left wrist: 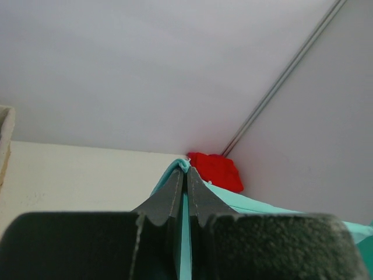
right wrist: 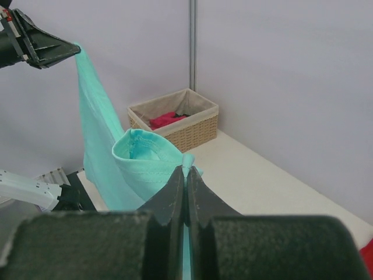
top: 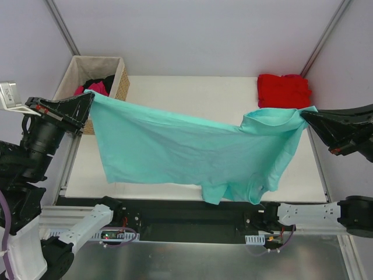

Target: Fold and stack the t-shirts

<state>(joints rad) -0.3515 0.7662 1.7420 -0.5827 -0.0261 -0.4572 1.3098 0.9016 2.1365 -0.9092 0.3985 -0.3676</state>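
A teal t-shirt hangs stretched in the air above the table, sagging in the middle. My left gripper is shut on its left corner, up near the basket; teal cloth pokes out between the closed fingertips. My right gripper is shut on the shirt's right end, with a pinch of teal at its tips and a sleeve opening hanging just beyond. A folded red t-shirt lies at the table's far right corner. Magenta and black shirts sit in the basket.
A woven tan basket with beige lining stands at the far left corner of the white table. Grey walls enclose the back and both sides. The arm bases and a black rail run along the near edge.
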